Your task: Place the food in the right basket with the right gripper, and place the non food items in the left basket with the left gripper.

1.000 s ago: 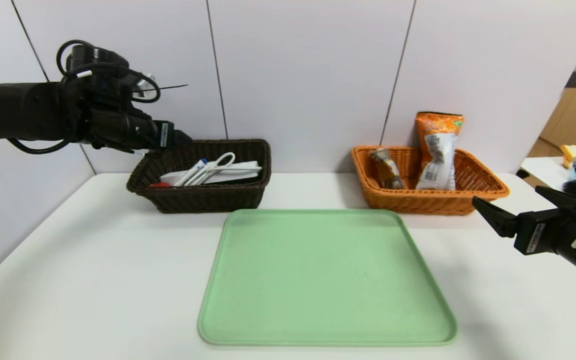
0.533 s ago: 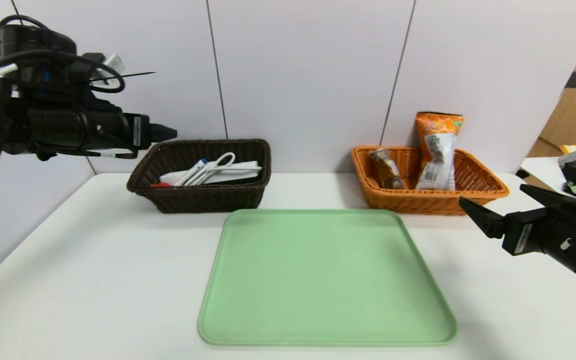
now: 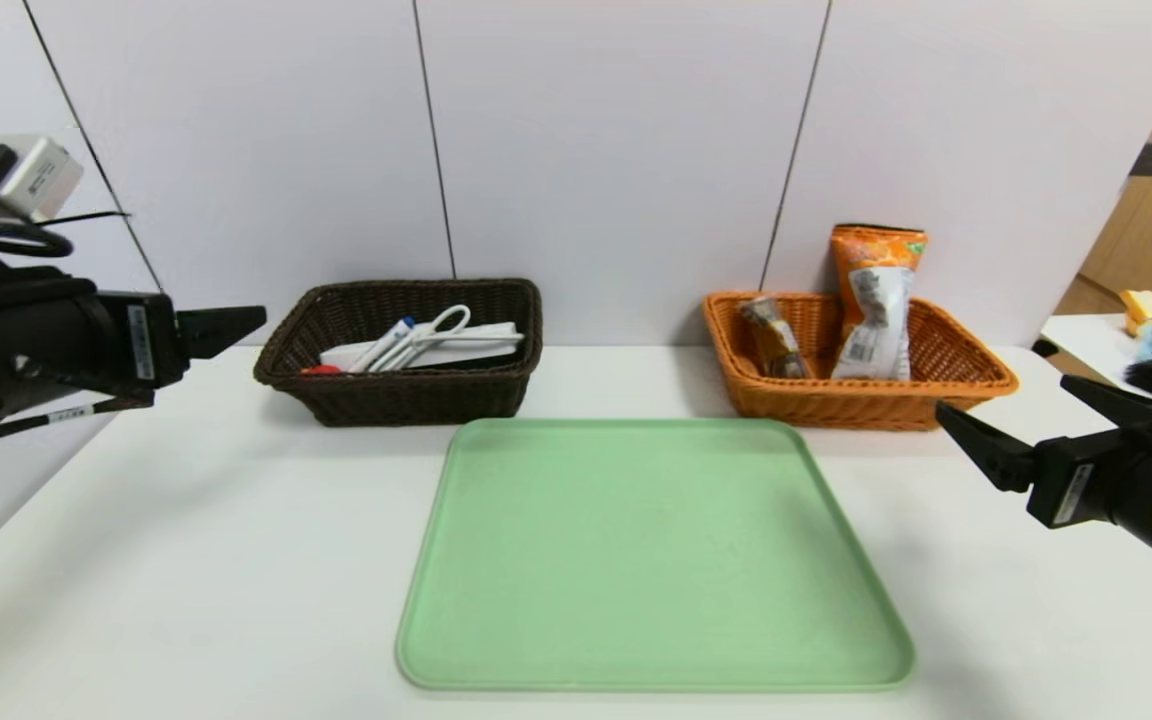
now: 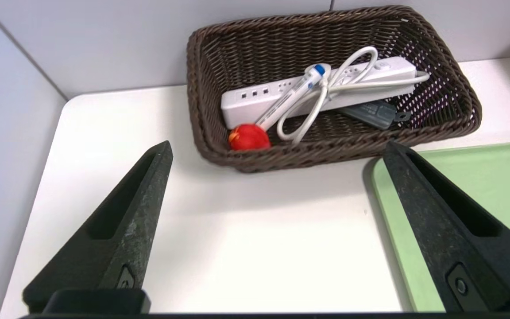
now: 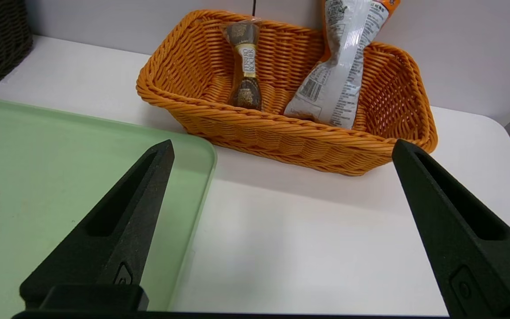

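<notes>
Head view: green tray (image 3: 651,555) between both hands, left (image 3: 226,325) and right (image 3: 1031,425), wide open, empty.

We noted matte black arms, black looped cables, a white module atop each wrist, white labels, and tapered recessed fingers (image 4: 126,230).

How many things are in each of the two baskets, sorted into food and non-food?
Food, in the orange basket: 2, a chocolate pack and an orange snack bag.
Non-food, in the brown basket: 4, a white power strip, a pen-like stick, a red ball and a small dark device.
Total: 6.
</notes>
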Motion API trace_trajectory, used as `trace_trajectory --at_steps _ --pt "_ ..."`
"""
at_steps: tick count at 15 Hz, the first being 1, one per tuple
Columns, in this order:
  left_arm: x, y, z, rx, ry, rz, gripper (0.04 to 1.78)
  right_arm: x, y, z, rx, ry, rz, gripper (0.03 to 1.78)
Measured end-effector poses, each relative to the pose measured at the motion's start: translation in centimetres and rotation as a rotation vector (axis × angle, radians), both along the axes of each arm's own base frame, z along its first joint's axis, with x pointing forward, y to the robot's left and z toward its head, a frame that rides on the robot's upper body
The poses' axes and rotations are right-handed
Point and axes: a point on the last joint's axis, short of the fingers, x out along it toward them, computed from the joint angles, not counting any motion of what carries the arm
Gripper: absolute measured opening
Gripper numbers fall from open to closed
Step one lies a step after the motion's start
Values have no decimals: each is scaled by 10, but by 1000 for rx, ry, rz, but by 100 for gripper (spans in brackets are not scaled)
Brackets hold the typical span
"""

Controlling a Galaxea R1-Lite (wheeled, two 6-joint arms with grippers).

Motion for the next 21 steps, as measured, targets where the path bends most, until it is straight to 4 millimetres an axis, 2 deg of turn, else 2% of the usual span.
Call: trace_trajectory --at_steps 6,10,15,21 --pt "-82 12 -40 -8 -55 61 169 -46 -11 -13 20 -18 -17 170" --pt "-120 20 -73 -7 -73 113 169 -73 -20 -28 54 -24 -49 170" --pt "-151 22 -114 -7 -85 90 169 -103 -32 -41 67 -34 -144 170" --pt "-170 22 -136 -13 -108 74 169 -137 -37 -46 75 -105 -173 170"
